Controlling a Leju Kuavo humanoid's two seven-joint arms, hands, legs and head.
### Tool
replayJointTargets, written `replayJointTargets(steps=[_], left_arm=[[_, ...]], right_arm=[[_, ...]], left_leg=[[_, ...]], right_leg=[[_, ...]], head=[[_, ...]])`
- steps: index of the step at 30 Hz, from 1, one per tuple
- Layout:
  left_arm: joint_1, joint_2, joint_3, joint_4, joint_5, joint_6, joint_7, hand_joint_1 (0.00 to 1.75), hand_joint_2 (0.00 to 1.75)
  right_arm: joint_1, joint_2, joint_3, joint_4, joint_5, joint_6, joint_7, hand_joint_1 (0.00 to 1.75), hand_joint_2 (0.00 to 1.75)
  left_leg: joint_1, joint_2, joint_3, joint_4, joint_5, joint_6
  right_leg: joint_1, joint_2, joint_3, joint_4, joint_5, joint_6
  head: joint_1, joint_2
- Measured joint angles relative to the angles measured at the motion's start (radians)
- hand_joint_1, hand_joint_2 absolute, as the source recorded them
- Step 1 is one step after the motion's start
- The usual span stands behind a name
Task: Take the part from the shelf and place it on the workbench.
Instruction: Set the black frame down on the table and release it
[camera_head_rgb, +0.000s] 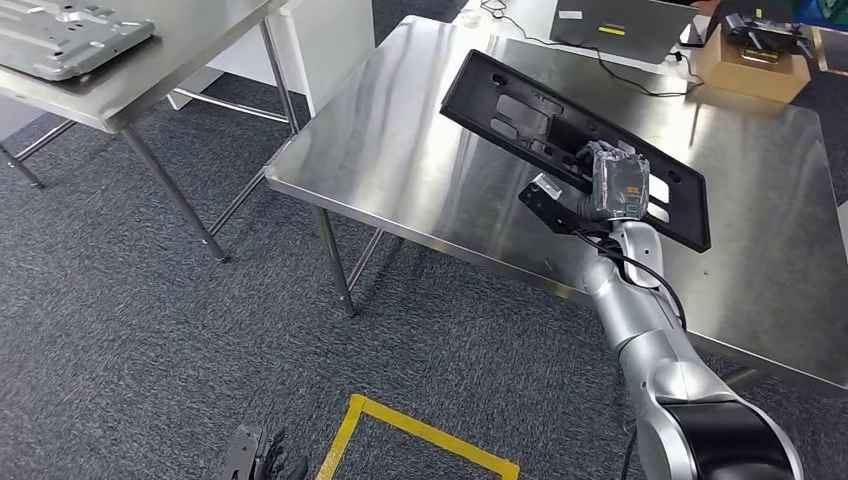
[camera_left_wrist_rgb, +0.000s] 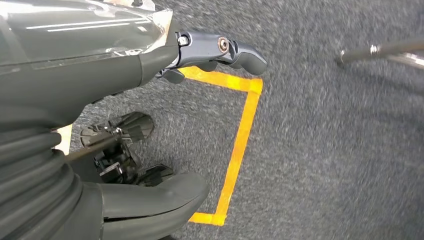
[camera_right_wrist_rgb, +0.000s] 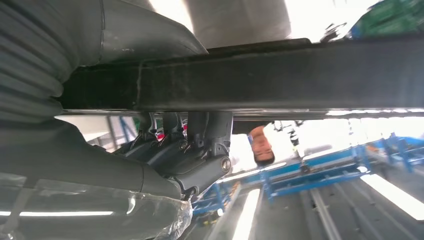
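Head view: the right hand (camera_head_rgb: 612, 188) holds a flat black plastic panel with rectangular cut-outs (camera_head_rgb: 520, 110) by its near long edge, tilted above the shiny stainless-steel tabletop (camera_head_rgb: 420, 160). Whether the panel's far end touches the steel surface cannot be told. The silver right arm (camera_head_rgb: 650, 340) reaches up from the lower right to the hand.

In the right wrist view the dark fingers (camera_right_wrist_rgb: 200, 145) curl against one face of the panel (camera_right_wrist_rgb: 280, 75) and the thick grey thumb (camera_right_wrist_rgb: 140, 35) lies on the opposite face, so the edge is clamped between them.

At the far side of the tabletop lie a grey laptop (camera_head_rgb: 620, 25) with a black cable (camera_head_rgb: 640, 75), and a brown cardboard box (camera_head_rgb: 755, 60). A second steel table (camera_head_rgb: 150, 75) stands to the left, carrying a grey pressed-metal plate (camera_head_rgb: 65, 35).

The left hand (camera_head_rgb: 255, 460) hangs low over the grey carpet (camera_head_rgb: 150, 330), beside yellow floor tape (camera_head_rgb: 420, 430). In the left wrist view its fingers (camera_left_wrist_rgb: 235, 50) are loosely apart and hold nothing.
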Motion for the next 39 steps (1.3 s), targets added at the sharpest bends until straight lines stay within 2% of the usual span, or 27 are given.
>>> replayJointTargets(steps=[1, 2, 4, 5, 6, 7, 9, 10, 11, 12, 13, 15, 16, 18, 20, 23, 26, 39], left_arm=[[0.000, 0.001, 0.000, 0.000, 0.000, 0.000, 0.000, 0.00, 1.75], [0.000, 0.001, 0.000, 0.000, 0.000, -0.001, -0.001, 0.00, 1.75], [-0.001, 0.001, 0.000, 0.000, 0.001, -0.001, -0.001, 0.00, 1.75], [-0.001, 0.001, 0.000, 0.000, 0.001, -0.001, -0.001, 0.00, 1.75], [-0.002, 0.001, 0.000, 0.000, 0.002, -0.001, -0.001, 0.00, 1.75], [-0.001, 0.001, 0.000, 0.000, 0.002, -0.002, -0.001, 0.00, 1.75], [0.001, 0.001, 0.000, 0.000, 0.002, -0.003, -0.001, 0.00, 1.75], [0.002, 0.001, 0.000, 0.000, 0.003, -0.003, -0.001, 0.00, 1.75], [0.002, 0.001, 0.000, 0.000, 0.004, -0.004, 0.000, 0.00, 1.75], [0.002, 0.002, 0.000, 0.001, 0.006, -0.004, 0.000, 0.00, 1.75], [0.002, 0.002, 0.000, 0.001, 0.008, -0.004, 0.000, 0.00, 1.75], [0.000, 0.003, 0.000, 0.001, 0.011, -0.006, 0.000, 0.00, 1.75], [-0.001, 0.003, 0.000, 0.001, 0.011, -0.007, 0.000, 0.00, 1.75], [-0.002, 0.003, 0.000, 0.000, 0.011, -0.010, 0.001, 0.00, 1.75], [-0.002, 0.002, 0.000, 0.001, 0.011, -0.013, 0.002, 0.00, 1.75], [-0.002, 0.003, 0.000, 0.001, 0.011, -0.014, 0.003, 0.00, 1.75], [-0.002, 0.003, 0.000, 0.001, 0.011, -0.016, 0.004, 0.00, 1.75], [-0.002, 0.002, -0.001, 0.001, 0.001, -0.014, 0.022, 0.00, 1.75]], right_arm=[[-0.004, 0.001, 0.001, 0.000, 0.002, 0.003, 0.004, 1.75, 1.75], [-0.006, 0.002, 0.002, 0.000, 0.003, 0.006, 0.007, 1.75, 1.75], [-0.008, 0.002, 0.003, 0.001, 0.006, 0.014, 0.012, 1.75, 1.75], [-0.010, 0.001, 0.003, 0.001, 0.006, 0.016, 0.014, 1.75, 1.75], [-0.015, 0.001, 0.004, 0.001, 0.007, 0.018, 0.014, 1.75, 1.75], [-0.021, 0.001, 0.005, 0.002, 0.008, 0.018, 0.015, 1.75, 1.75], [-0.032, 0.002, 0.009, 0.008, 0.016, 0.011, 0.015, 1.75, 1.75], [-0.036, 0.002, 0.013, 0.013, 0.027, 0.001, 0.016, 1.75, 1.75], [-0.038, 0.003, 0.018, 0.019, 0.041, -0.011, 0.019, 1.75, 1.75], [-0.039, 0.003, 0.024, 0.026, 0.056, -0.023, 0.022, 1.75, 1.75], [-0.040, 0.003, 0.028, 0.032, 0.067, -0.031, 0.025, 1.75, 1.75], [-0.046, 0.002, 0.034, 0.041, 0.080, -0.037, 0.030, 1.75, 1.75], [-0.050, 0.002, 0.037, 0.044, 0.085, -0.038, 0.031, 1.75, 1.75], [-0.059, -0.001, 0.044, 0.051, 0.095, -0.042, 0.032, 1.75, 1.75], [-0.063, -0.002, 0.051, 0.056, 0.102, -0.044, 0.033, 1.75, 1.75], [-0.065, -0.001, 0.060, 0.066, 0.112, -0.044, 0.034, 1.75, 1.75], [-0.069, 0.001, 0.071, 0.072, 0.123, -0.044, 0.040, 1.75, 1.75], [-0.068, 0.014, 0.105, 0.062, 0.162, -0.014, 0.073, 1.75, 1.75]], left_leg=[[-0.005, 0.010, 0.000, 0.006, -0.005, -0.007], [-0.009, 0.021, 0.000, 0.010, -0.009, -0.013], [-0.010, 0.043, 0.003, 0.013, -0.014, -0.020], [-0.005, 0.042, 0.002, 0.017, -0.020, -0.023], [0.000, 0.025, -0.006, 0.036, -0.037, -0.027], [0.005, -0.002, -0.021, 0.074, -0.064, -0.031], [0.008, -0.060, -0.079, 0.204, -0.135, -0.035], [0.008, -0.072, -0.109, 0.268, -0.158, -0.035], [0.008, -0.077, -0.128, 0.305, -0.165, -0.033], [0.007, -0.079, -0.130, 0.304, -0.152, -0.029], [0.006, -0.080, -0.112, 0.264, -0.124, -0.022], [0.002, -0.088, -0.046, 0.130, -0.060, -0.005], [0.000, -0.091, -0.020, 0.076, -0.041, -0.001], [-0.003, -0.094, -0.002, 0.030, -0.033, -0.011], [-0.009, -0.094, -0.005, 0.027, -0.028, -0.020], [-0.018, -0.099, -0.010, 0.028, -0.022, -0.011], [-0.021, -0.100, -0.014, 0.028, -0.019, -0.005], [-0.023, -0.100, -0.016, 0.029, -0.018, -0.002]], right_leg=[[0.002, -0.018, 0.023, -0.040, 0.010, -0.003], [0.003, -0.025, 0.031, -0.056, 0.013, -0.009], [0.002, -0.001, 0.027, -0.056, 0.016, -0.026], [-0.001, 0.011, 0.026, -0.057, 0.018, -0.033], [-0.002, 0.024, 0.025, -0.057, 0.020, -0.040], [-0.003, 0.035, 0.025, -0.058, 0.023, -0.048], [-0.002, 0.056, 0.021, -0.058, 0.026, -0.059], [0.000, 0.066, 0.019, -0.058, 0.028, -0.063], [0.003, 0.076, 0.018, -0.058, 0.029, -0.065], [0.006, 0.085, 0.018, -0.058, 0.030, -0.066], [0.008, 0.094, 0.018, -0.058, 0.031, -0.066], [0.012, 0.106, 0.019, -0.057, 0.032, -0.064], [0.015, 0.110, 0.017, -0.056, 0.033, -0.061], [0.023, 0.113, 0.012, -0.053, 0.035, -0.059], [0.024, 0.112, 0.008, -0.052, 0.036, -0.056], [0.020, 0.108, 0.005, -0.055, 0.041, -0.049], [0.019, 0.106, 0.004, -0.059, 0.045, -0.043], [0.014, 0.106, 0.004, -0.062, 0.048, -0.039]], head=[[-0.001, 0.000], [-0.003, 0.000], [-0.009, 0.000], [-0.011, 0.000], [-0.012, 0.000], [-0.013, 0.000], [-0.016, 0.000], [-0.017, 0.000], [-0.017, 0.000], [-0.017, 0.000], [-0.017, 0.000], [-0.017, 0.000], [-0.017, 0.000], [-0.016, 0.000], [-0.016, 0.000], [-0.016, 0.000], [-0.016, 0.000], [-0.016, 0.000]])
